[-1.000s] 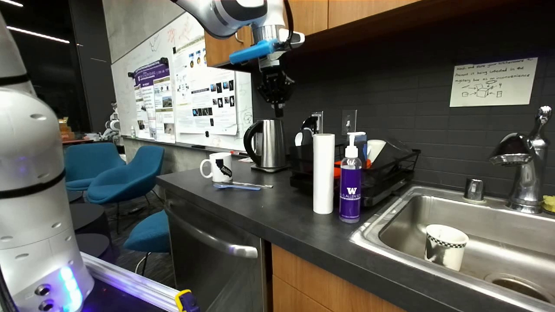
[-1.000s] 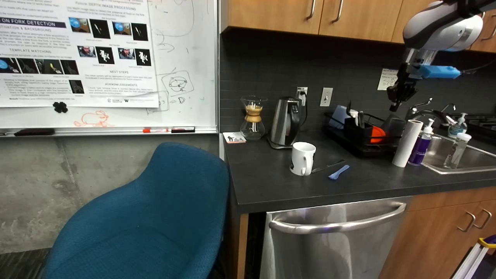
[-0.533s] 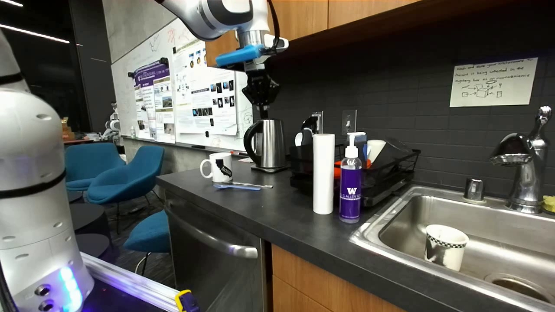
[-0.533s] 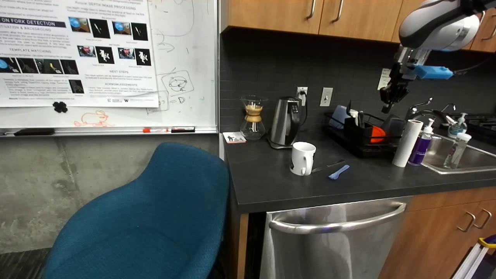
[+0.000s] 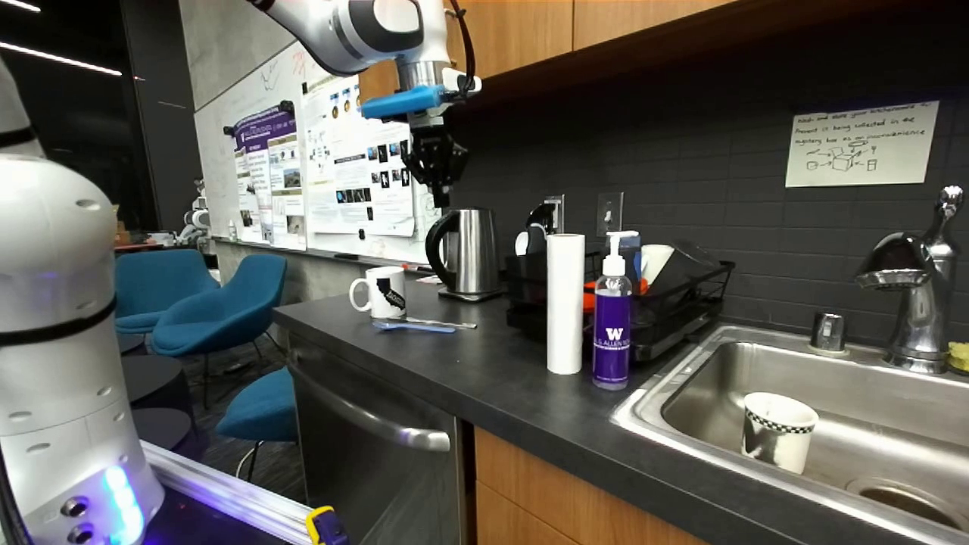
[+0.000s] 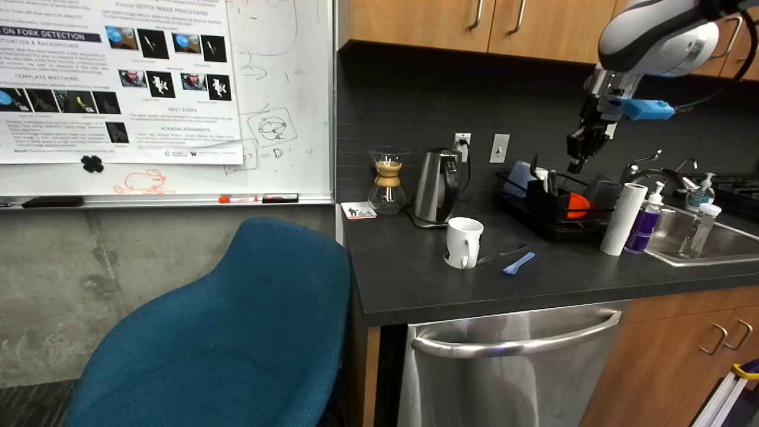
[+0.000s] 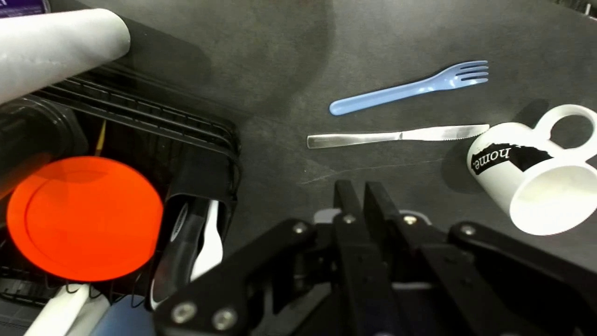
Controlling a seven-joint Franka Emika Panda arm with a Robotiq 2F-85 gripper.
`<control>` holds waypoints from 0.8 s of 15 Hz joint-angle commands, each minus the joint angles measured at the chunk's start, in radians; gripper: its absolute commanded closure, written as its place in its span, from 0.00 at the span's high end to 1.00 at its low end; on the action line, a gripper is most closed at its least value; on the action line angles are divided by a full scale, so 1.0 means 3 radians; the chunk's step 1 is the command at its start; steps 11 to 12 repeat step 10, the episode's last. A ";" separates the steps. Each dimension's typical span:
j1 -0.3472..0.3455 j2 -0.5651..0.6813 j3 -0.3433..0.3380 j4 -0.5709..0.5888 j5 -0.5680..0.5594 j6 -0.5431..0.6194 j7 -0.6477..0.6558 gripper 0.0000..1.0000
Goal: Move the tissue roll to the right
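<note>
Gripper (image 7: 360,187) looks pressed together, empty; tissue roll (image 7: 59,51) sits at its 10 o'clock, wrist view. Going in like that could totally bat it into the purple bottle (image 5: 612,333) at the top left.

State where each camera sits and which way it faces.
Exterior view: near the robot's base, looking slantwise along the counter; base, arm and claw show.
Exterior view: before the counter, facing dishwasher and whiteboard; arm and claw show.
Wrist view: on the arm, looking down at fork and mug; claw only.
Both exterior views share the tissue roll and kettle.
</note>
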 commanded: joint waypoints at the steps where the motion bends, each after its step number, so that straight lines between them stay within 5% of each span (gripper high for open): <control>1: 0.0057 -0.0081 0.0024 -0.0066 -0.0032 0.0034 -0.0094 0.42; 9: 0.0130 -0.0124 0.0078 -0.0133 -0.0057 0.0036 -0.0216 0.97; 12: 0.0133 -0.0135 0.0090 -0.0155 -0.0073 0.0045 -0.0206 0.99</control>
